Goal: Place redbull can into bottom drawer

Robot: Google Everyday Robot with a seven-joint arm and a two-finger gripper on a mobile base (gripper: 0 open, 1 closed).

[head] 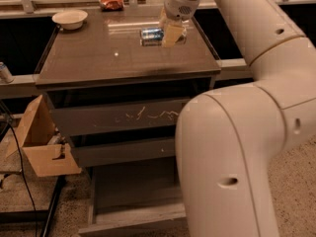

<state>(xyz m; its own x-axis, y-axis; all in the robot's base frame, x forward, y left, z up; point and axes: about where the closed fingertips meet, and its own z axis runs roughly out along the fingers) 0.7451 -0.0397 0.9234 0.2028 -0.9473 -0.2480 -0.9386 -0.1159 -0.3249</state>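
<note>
The redbull can (150,33), silver and blue, lies sideways in my gripper (169,34), which is shut on its right end. It hangs well above the dark cabinet top (98,58), at the back right. The bottom drawer (133,191) is pulled out near the floor, and its tray shows nothing inside. My large white arm covers the drawer's right part.
A white bowl (69,18) sits at the back left of the top, and a red snack bag (111,2) lies behind it. The scratched top drawer (118,117) and middle drawer (123,152) are closed. A cardboard box (42,142) and a black cable stand left of the cabinet.
</note>
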